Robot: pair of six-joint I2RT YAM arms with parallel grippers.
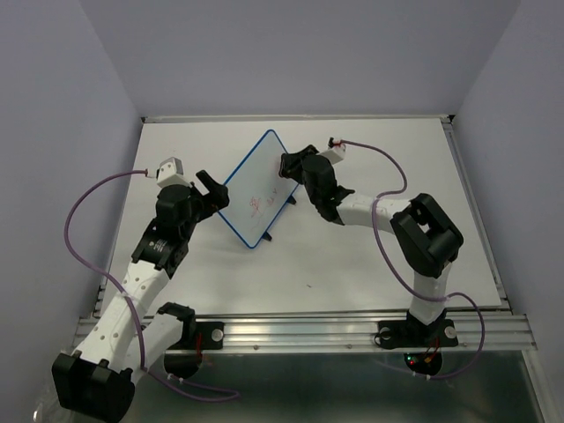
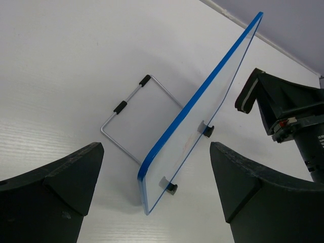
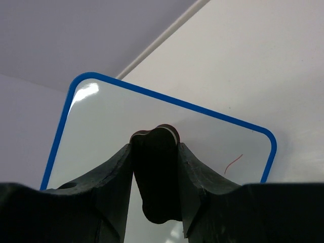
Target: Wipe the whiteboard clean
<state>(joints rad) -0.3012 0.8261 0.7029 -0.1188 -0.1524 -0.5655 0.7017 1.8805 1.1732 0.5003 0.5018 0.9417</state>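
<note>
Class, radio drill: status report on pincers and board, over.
Left pincer open, at board edge. Right pincer shut on eraser, near board face. Board tilted on stand, red marks showing. Nothing blocking.

The table (image 1: 352,256) has a white matte top. On it, toward the near edge, there is 1 small dark mark (image 1: 308,285), maybe a stain, but it is too small to tell. A metal rail (image 1: 300,328) runs along the near edge, and a thin grey strip (image 1: 300,117) along the far edge. 3 pale lilac walls (image 1: 308,53) close the table at the left, far and right sides.
</note>
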